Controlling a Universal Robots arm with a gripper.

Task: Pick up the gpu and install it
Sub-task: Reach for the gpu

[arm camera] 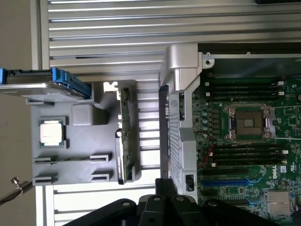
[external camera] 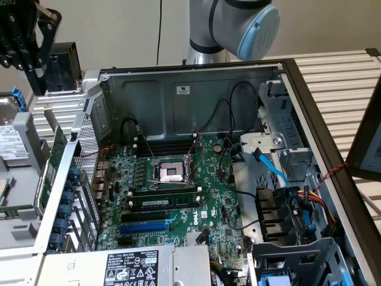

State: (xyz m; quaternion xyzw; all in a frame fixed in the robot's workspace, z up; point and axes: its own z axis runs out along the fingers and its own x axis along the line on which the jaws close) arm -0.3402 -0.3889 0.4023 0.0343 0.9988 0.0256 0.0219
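The gpu [arm camera: 124, 141] stands on its thin edge in a slot of the grey parts tray [arm camera: 80, 155], just outside the computer case; in the exterior view the gpu [external camera: 56, 152] is a green strip beside the case's perforated back panel. My gripper [external camera: 36, 80] hangs high above the tray at the exterior view's far left, shut with nothing in it. In the wrist view the gripper [arm camera: 164, 188] is a black mass, well above the gpu and apart from it. The motherboard [external camera: 178, 196] lies in the open case with a free blue slot [external camera: 143, 227].
The tray also carries a processor chip [arm camera: 51, 133] and a hard drive [arm camera: 42, 84] with blue rails. A black boxy block [external camera: 62, 65] sits behind the gripper. Cables [external camera: 286, 196] and drive cages crowd the case on the exterior view's right. The power supply [external camera: 131, 268] lies in front.
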